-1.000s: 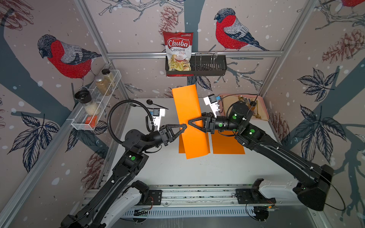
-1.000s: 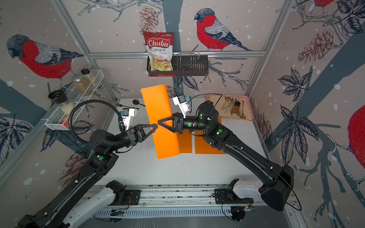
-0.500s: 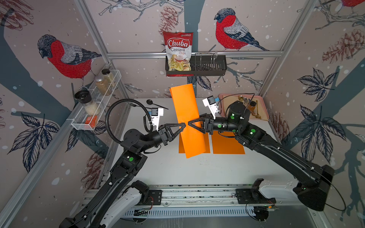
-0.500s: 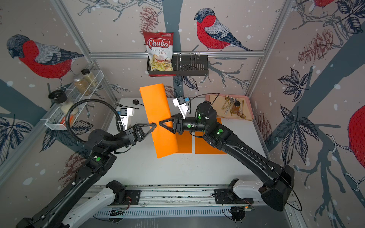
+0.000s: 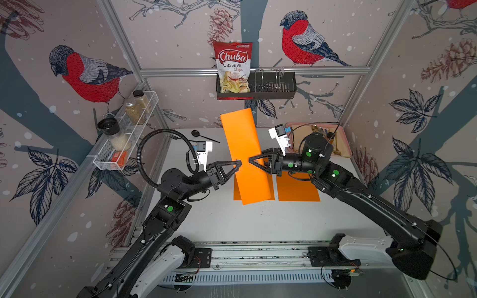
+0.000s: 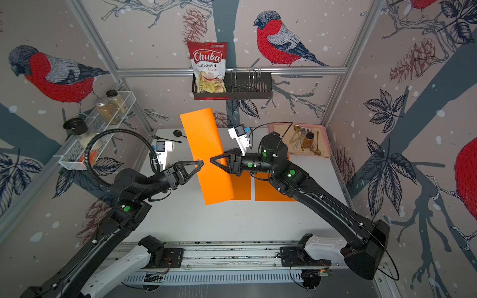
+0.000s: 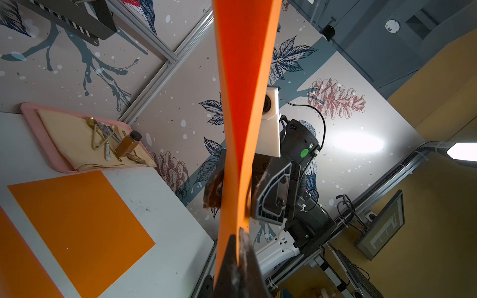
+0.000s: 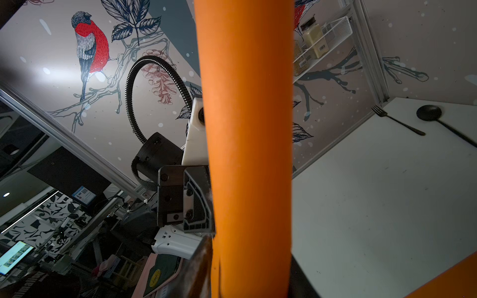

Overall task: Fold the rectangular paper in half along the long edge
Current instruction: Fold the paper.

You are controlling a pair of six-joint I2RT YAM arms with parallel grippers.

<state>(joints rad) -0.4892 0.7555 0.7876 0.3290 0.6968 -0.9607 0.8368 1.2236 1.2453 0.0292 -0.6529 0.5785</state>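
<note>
Three orange sheets [image 5: 242,144], two arms [image 5: 180,180], one chips bag [image 5: 233,67].

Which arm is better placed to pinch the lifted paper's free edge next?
Right. The right gripper has its jaws apart astride the paper, likely ready to close; the left gripper is shut on its other edge, holding it up.

Orange paper [image 5: 242,144], pink tray [image 7: 46,134] — red-breasted birds pattern the walls [image 5: 167,38].

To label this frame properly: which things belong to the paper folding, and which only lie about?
Job: held orange paper; left gripper; right gripper.
Lying about: flat orange sheet; pink tray; black spoon; chips bag; spice jars.
</note>
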